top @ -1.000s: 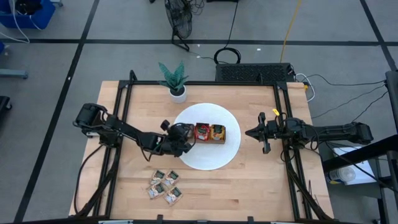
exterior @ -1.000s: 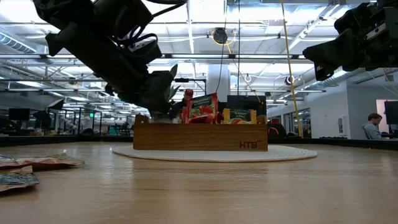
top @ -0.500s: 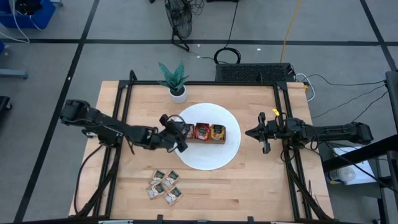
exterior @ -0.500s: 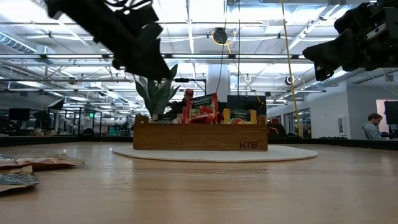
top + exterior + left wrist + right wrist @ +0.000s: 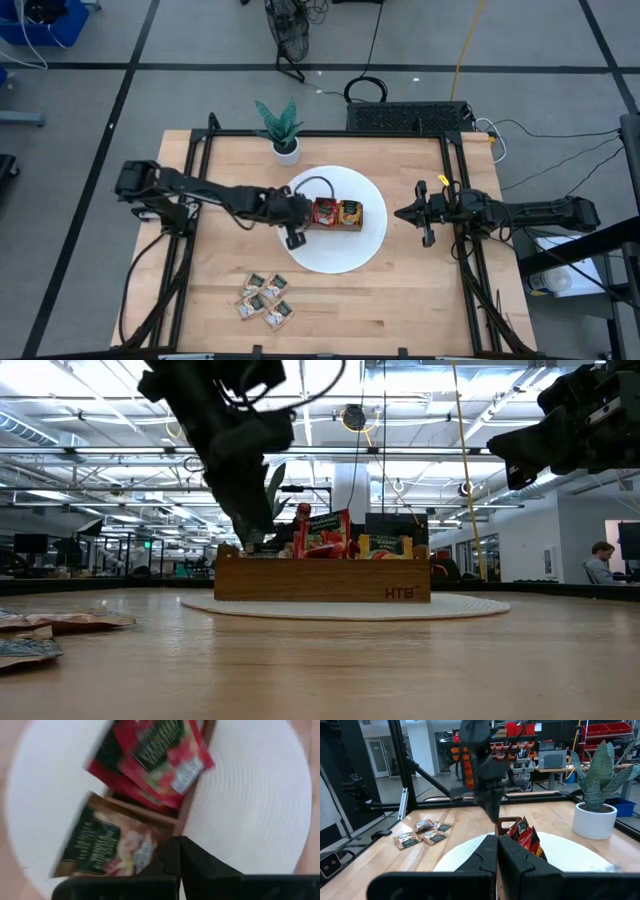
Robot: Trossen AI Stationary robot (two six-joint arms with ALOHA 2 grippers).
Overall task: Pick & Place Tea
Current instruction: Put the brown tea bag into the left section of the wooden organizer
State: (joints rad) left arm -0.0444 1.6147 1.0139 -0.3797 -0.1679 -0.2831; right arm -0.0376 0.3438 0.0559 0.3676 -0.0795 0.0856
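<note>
A brown wooden tray (image 5: 358,224) stands on a round white mat (image 5: 340,255) in the middle of the table. Red tea sachets (image 5: 155,760) fill its middle compartment and orange-yellow ones (image 5: 349,212) its right one. A pale beige sachet with dark green (image 5: 105,845) lies in the left compartment. Several more tea sachets (image 5: 264,297) lie flat on the table near the front edge. My left gripper (image 5: 179,851) is shut and points steeply down just over the tray's left end (image 5: 228,555), holding nothing. My right gripper (image 5: 400,212) is shut and waits level at the table's right.
A small potted plant (image 5: 283,132) stands behind the mat toward the far edge. Black frame rails (image 5: 195,200) run along the table's left and right sides. Bare wood lies between the mat and the loose sachets.
My left gripper has risen from the tray's left compartment, swung toward the table's left, then come back over the tray's left end. It has rolled and tipped and now points steeply down. The right arm has kept still.
</note>
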